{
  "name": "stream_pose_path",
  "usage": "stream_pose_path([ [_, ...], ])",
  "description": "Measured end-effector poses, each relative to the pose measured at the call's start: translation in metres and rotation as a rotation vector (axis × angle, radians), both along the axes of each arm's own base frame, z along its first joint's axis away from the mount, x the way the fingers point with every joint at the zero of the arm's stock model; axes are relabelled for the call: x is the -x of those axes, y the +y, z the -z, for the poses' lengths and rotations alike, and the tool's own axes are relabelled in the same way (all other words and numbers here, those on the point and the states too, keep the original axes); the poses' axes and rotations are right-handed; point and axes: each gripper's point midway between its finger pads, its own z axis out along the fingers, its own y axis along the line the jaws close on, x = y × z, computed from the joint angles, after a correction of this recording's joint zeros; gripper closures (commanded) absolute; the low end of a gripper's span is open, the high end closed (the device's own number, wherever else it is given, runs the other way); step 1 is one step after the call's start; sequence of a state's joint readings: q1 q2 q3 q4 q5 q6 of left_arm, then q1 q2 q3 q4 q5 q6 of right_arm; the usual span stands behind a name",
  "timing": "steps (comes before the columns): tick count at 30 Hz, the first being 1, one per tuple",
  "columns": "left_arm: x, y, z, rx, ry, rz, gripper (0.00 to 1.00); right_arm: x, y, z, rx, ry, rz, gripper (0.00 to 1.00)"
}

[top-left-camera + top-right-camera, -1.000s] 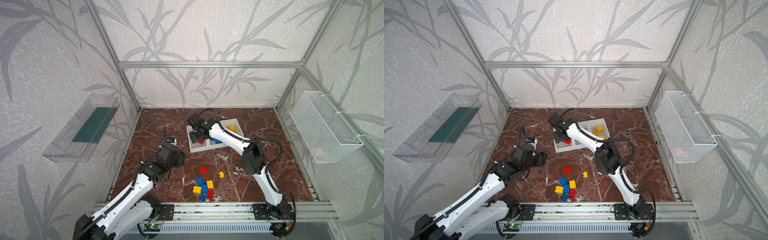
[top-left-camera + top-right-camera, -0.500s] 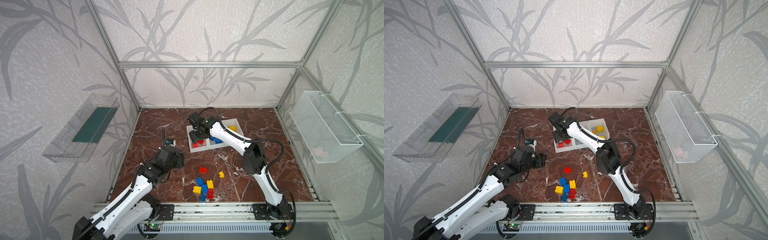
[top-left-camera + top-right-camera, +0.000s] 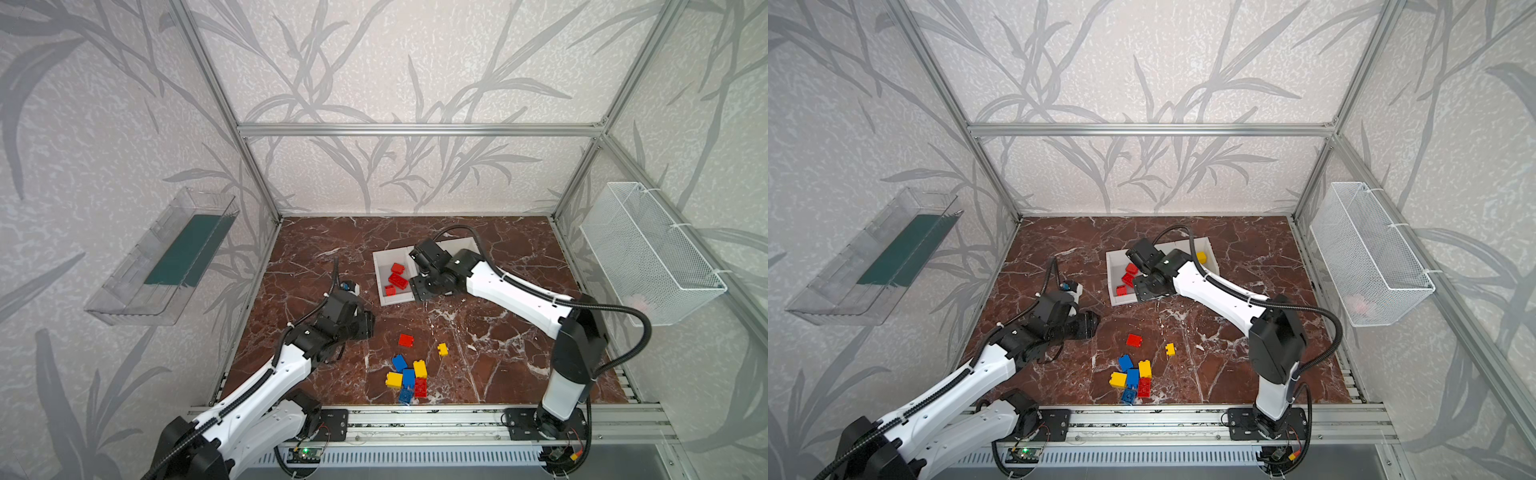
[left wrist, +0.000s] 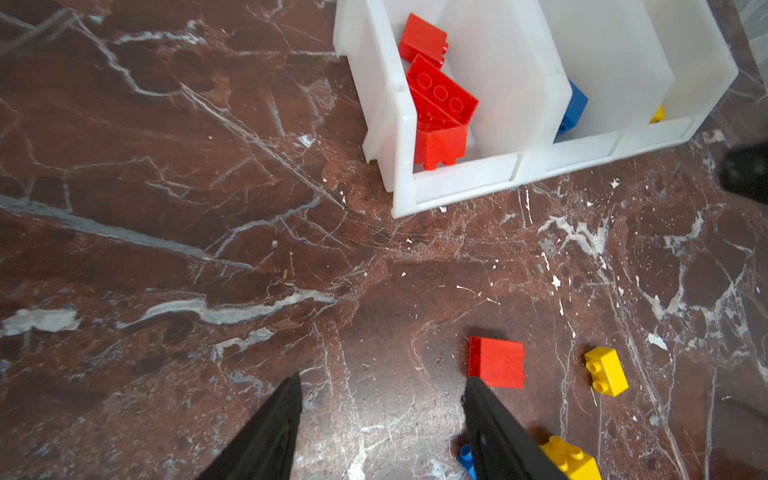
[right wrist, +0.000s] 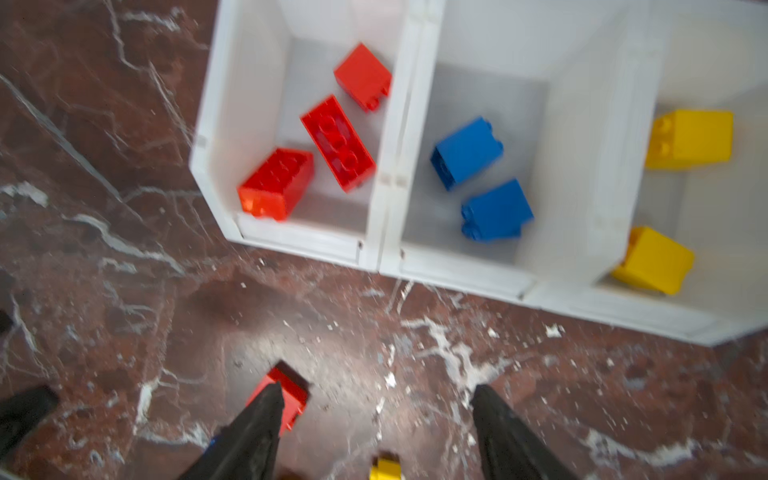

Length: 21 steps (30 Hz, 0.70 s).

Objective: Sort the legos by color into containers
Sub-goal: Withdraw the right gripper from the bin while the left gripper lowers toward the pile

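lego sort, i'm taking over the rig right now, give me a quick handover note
Left gripper: open, empty, over the table near the loose red brick.
Right gripper: open, empty, over the table just in front of the tray.
Done: the tray holds three reds, two blues and three yellows, each colour in its own compartment.
Left: eight bricks loose on the table: that red brick, a small yellow, and a pile of three blue, two yellow and one red near the front edge.
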<state>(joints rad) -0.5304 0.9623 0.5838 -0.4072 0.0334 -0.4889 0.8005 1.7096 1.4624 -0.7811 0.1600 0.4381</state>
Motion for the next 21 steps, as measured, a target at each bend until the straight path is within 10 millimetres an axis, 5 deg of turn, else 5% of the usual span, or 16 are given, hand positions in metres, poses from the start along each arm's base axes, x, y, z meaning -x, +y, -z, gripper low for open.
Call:
stream_pose_path([
  [10, 0.014, -0.034, 0.021, -0.059, 0.07, 0.158, 0.35, 0.048, -0.098, 0.01, 0.006, -0.037, 0.184, 0.25],
  [21, 0.039, -0.072, 0.03, -0.099, 0.119, 0.311, 0.35, 0.082, -0.13, 0.039, -0.003, -0.007, 0.252, 0.25],
])
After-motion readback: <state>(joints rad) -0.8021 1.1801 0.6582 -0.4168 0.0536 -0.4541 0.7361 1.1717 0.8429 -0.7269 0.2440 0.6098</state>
